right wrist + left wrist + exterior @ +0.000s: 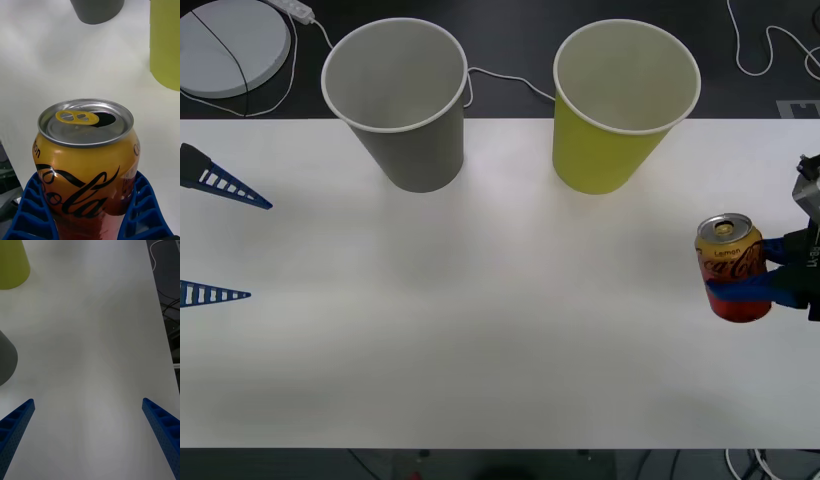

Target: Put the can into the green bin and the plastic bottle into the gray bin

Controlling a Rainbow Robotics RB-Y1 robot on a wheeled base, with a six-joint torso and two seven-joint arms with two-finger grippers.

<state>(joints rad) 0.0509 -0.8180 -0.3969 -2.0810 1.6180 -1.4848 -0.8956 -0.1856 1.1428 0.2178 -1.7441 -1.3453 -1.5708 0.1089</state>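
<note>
White table (480,330): right gripper (740,275) clamps can (730,262).

Blue, gold, red-orange, gray and yellow-green on a white table (480,320)

The can (733,268) has a gold top and shoulder fading to red-orange below, with dark script lettering across the body — its lid is silver with a yellow pull tab. The ribbed fingers (740,291) of the right gripper (752,272) are bright blue, as are the left gripper (220,240)'s. The gray bin (402,100) is plain gray outside, the green bin (620,105) plain yellow-green — both with white rims and pale insides. Behind the table the floor is dark, crossed by white cables (510,80).
</note>
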